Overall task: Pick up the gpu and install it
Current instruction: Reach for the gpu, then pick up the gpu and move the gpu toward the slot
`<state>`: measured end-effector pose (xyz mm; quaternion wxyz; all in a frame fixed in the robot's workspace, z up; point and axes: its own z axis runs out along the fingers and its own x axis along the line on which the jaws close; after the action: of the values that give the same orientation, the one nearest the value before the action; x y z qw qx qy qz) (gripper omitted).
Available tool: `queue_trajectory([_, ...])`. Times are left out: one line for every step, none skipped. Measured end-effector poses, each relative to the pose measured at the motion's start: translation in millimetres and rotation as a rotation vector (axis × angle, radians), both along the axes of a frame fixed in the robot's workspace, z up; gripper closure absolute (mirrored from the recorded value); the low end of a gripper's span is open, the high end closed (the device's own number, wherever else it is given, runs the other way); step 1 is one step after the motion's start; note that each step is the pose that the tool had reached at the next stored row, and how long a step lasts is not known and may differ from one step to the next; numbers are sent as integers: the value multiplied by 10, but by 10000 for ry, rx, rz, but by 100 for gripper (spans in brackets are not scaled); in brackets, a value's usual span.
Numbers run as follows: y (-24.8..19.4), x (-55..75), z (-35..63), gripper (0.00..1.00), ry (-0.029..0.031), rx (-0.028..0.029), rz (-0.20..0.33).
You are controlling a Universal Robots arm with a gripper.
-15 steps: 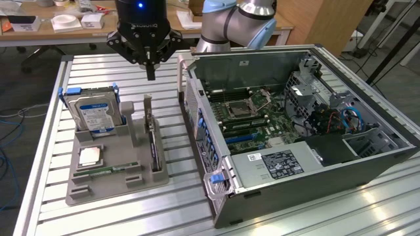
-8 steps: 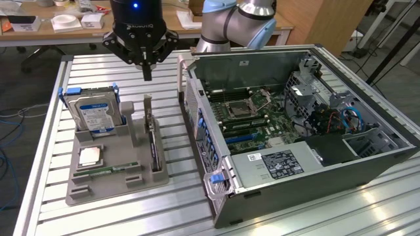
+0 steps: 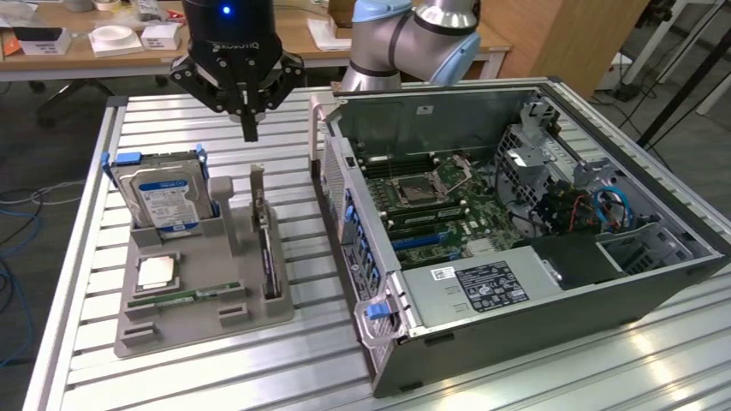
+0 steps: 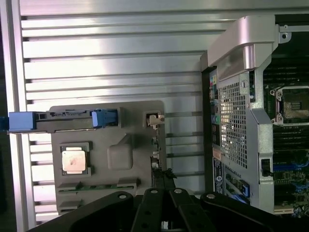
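The gpu (image 3: 266, 248) stands on its long edge in a slot of the grey tray (image 3: 217, 321), its metal bracket end toward the back. From above it looks like a thin dark strip (image 4: 155, 159) beside the tray's raised block. My gripper (image 3: 249, 128) hangs in the air above the card, fingers shut together with nothing between them. Its black linkage (image 4: 164, 205) sits over the card's near end in the wrist view. The open computer case (image 3: 639, 291) lies at the exterior view's right with its motherboard (image 3: 440, 210) exposed.
In the tray, a blue-labelled hard drive (image 3: 164, 195) stands upright. A CPU (image 3: 157, 272) lies flat and a RAM stick (image 3: 183, 298) stands on edge in front of it. The case's rear wall (image 4: 236, 121) rises close beside the tray. A cluttered desk (image 3: 126, 38) stands behind the slatted table.
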<state>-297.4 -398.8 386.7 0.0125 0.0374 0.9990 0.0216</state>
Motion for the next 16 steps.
queue_trajectory([0,0,0,89,0,0,0])
queue_trajectory([0,-1,0,89,0,-1,0])
queue_trajectory([0,-1,0,89,0,0,0])
queue_trajectory([0,0,0,89,0,0,0])
queue_trajectory([0,0,0,89,0,0,0])
queue_trajectory([0,0,0,89,0,0,0])
queue_trajectory([0,0,0,89,0,0,0])
queue_trajectory([0,0,0,89,-1,0,0])
queue_trajectory([0,0,0,89,0,0,0])
queue_trajectory([0,0,0,89,0,0,1])
queue_trajectory([0,0,0,89,0,0,0])
queue_trajectory([0,0,0,89,0,0,0])
queue_trajectory([0,0,0,89,1,0,0])
queue_trajectory([0,-1,0,89,0,0,0])
queue_trajectory([0,0,0,83,0,0,0])
queue_trajectory([0,0,0,83,-1,0,0])
